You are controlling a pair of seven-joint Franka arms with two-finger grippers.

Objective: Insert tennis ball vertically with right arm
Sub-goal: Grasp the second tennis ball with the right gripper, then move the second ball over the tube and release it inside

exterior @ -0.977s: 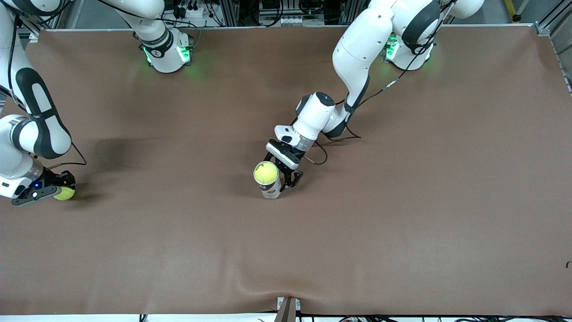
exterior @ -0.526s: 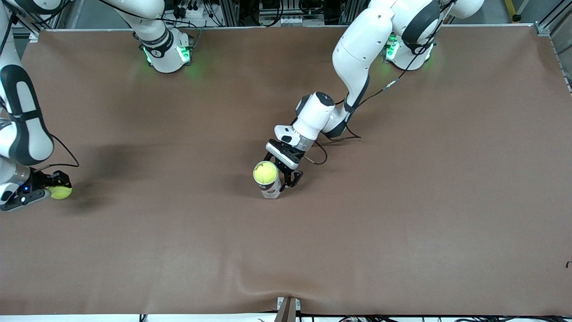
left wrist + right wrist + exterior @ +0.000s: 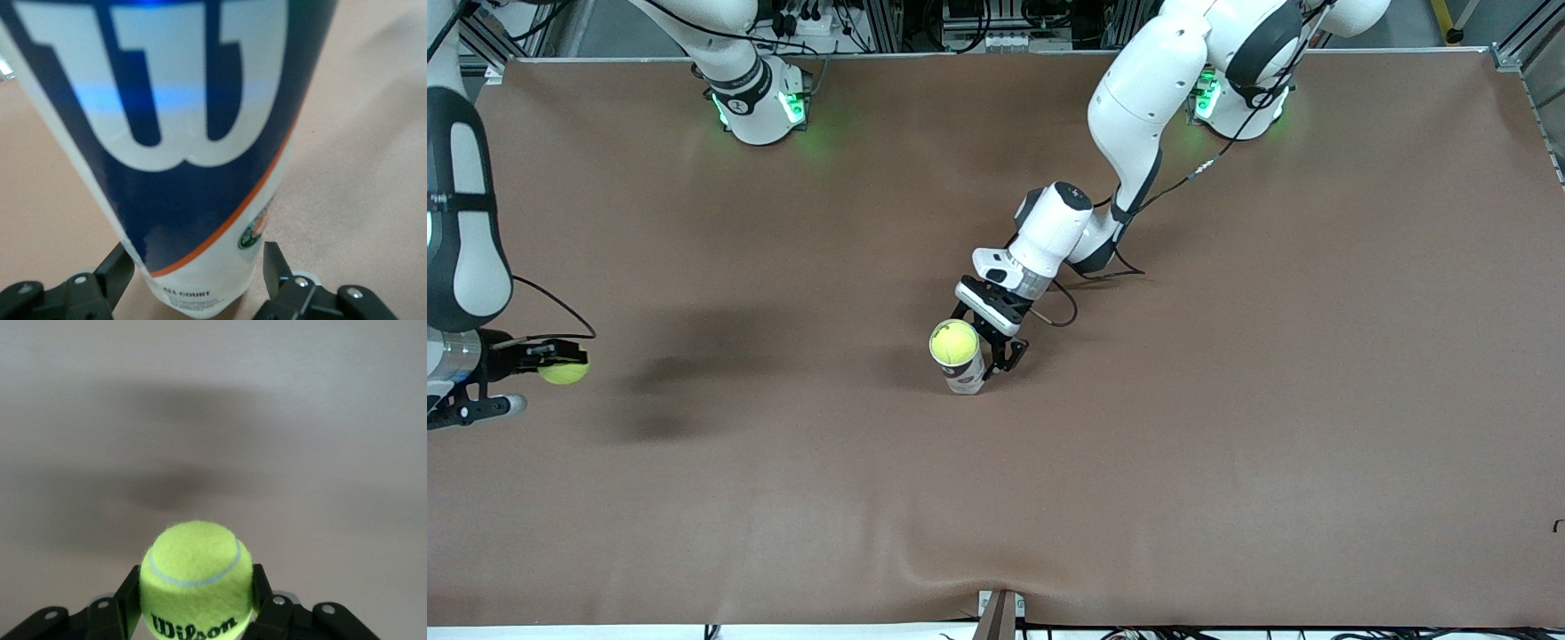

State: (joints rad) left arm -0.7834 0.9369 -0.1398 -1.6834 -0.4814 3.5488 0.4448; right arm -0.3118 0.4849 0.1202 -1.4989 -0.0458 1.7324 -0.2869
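A Wilson tennis ball (image 3: 563,372) was gripped in the jaws of the right gripper (image 3: 551,364), lifted clear of the desk (image 3: 1227,444) at its nine o'clock edge, the shadow falling beneath. At the desk's centre an upright Wilson ball can (image 3: 963,366) was clamped near its base by the left gripper (image 3: 996,351), its open mouth already filled by a second tennis ball (image 3: 953,342). The carrying step appeared to be in hand. Next, the ball would need to be brought over the can's mouth and lowered straight down; little room seemed left inside.
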